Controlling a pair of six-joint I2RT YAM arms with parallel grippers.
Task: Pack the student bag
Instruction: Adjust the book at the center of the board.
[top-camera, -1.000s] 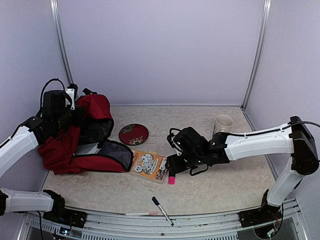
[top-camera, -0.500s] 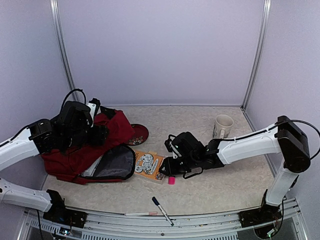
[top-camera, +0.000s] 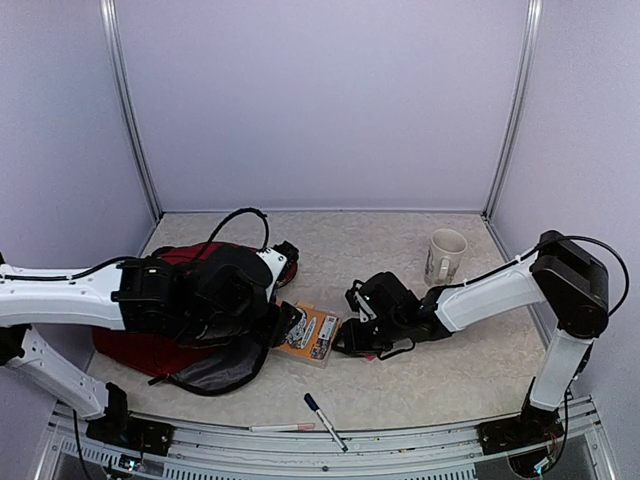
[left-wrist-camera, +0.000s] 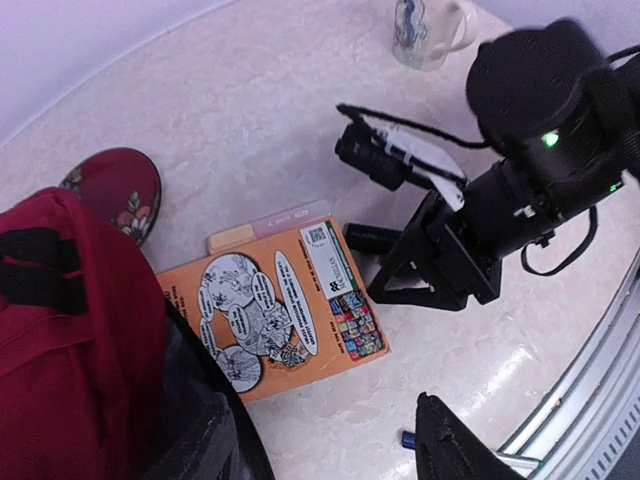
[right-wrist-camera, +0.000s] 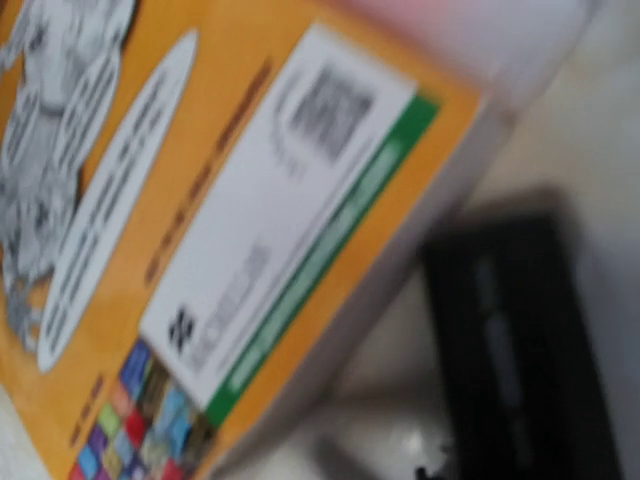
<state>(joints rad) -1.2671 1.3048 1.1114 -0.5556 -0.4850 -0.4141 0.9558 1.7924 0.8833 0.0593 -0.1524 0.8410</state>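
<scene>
The student bag (top-camera: 135, 352) lies flat at the left, dark red with a black-edged opening, mostly under my left arm. It fills the left edge of the left wrist view (left-wrist-camera: 70, 340). An orange comic-covered book (top-camera: 312, 335) (left-wrist-camera: 270, 320) lies just right of it. My left gripper (top-camera: 283, 325) hovers open and empty over the book's left end; only one fingertip (left-wrist-camera: 445, 435) shows. My right gripper (top-camera: 352, 335) (left-wrist-camera: 368, 265) is low at the book's right edge, jaws apart. In the blurred right wrist view the book (right-wrist-camera: 220, 230) sits beside the pink-ended thing's black body with a gap.
A cream mug (top-camera: 445, 255) (left-wrist-camera: 425, 25) stands at the back right. A round red patterned disc (left-wrist-camera: 115, 185) lies behind the bag. A blue-capped pen (top-camera: 324, 420) and a pale pen (top-camera: 282, 427) lie by the metal front rail (top-camera: 400, 445).
My left gripper let go of the bag's raised top and swung right over it to the book; the bag sank flat. My right gripper came down beside the book, hiding the pink thing.
</scene>
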